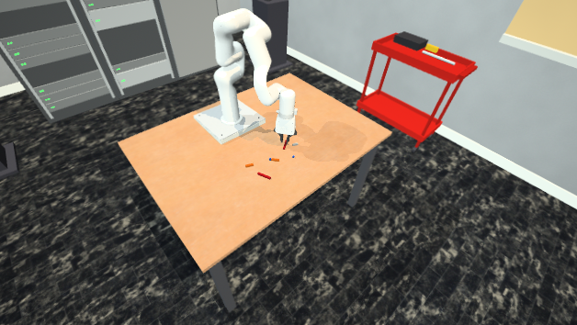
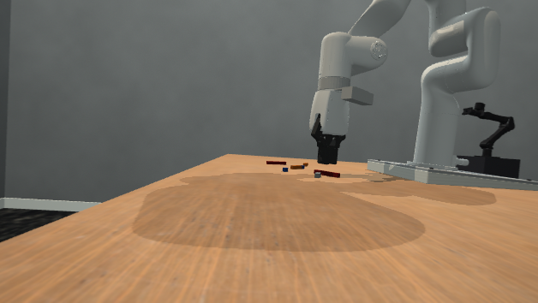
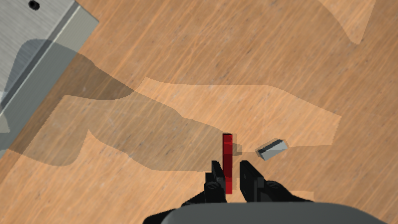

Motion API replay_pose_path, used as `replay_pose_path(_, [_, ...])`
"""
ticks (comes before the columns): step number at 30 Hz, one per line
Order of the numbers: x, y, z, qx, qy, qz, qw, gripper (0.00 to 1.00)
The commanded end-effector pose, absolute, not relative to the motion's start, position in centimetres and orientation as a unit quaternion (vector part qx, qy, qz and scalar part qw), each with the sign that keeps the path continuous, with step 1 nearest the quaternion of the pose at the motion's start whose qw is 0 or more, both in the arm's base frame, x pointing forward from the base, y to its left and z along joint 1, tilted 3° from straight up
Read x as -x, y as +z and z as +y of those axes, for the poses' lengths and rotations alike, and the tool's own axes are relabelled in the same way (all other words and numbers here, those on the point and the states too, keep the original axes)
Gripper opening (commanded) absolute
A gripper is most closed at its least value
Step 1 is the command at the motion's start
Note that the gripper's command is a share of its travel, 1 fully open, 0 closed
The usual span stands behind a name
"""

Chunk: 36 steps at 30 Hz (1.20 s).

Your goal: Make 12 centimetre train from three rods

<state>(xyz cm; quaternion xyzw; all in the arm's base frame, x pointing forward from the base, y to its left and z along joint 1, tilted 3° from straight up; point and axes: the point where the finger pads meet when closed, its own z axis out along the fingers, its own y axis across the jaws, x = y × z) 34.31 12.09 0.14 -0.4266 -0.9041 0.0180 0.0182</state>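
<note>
My gripper [image 1: 285, 140] [image 2: 327, 163] [image 3: 228, 174] is partly open and empty, a little above a red rod [image 1: 285, 145] [image 2: 330, 174] [image 3: 227, 150]. In the wrist view that rod lies lengthwise between the fingertips. A grey rod [image 1: 295, 144] [image 2: 317, 175] [image 3: 273, 149] lies close beside it, at an angle. A blue rod [image 1: 270, 159] [image 2: 303, 167] lies at one end of an orange rod [image 1: 276, 160] [image 2: 295, 167], seemingly touching. Another blue rod [image 1: 293, 156] [image 2: 285, 169] lies alone. A second orange rod [image 1: 249, 165] [image 2: 305, 164] and a second red rod [image 1: 264, 175] [image 2: 276, 163] lie apart.
The arm's base plate [image 1: 214, 128] [image 3: 55, 65] stands on the table [image 1: 197, 207] [image 2: 266, 274] behind the rods. A red cart [image 1: 400, 115] stands on the floor beyond the table. The arm casts shadows around the near red rod.
</note>
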Motion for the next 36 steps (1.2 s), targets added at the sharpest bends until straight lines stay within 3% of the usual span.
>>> replay_pose_path(1, [-34.41,-0.4,12.16,0.427,0.017,-0.904,0.017,0.24])
replay_pose_path(36, [-34.37,-1.03,12.19,0.427,0.017,-0.904,0.017,0.24])
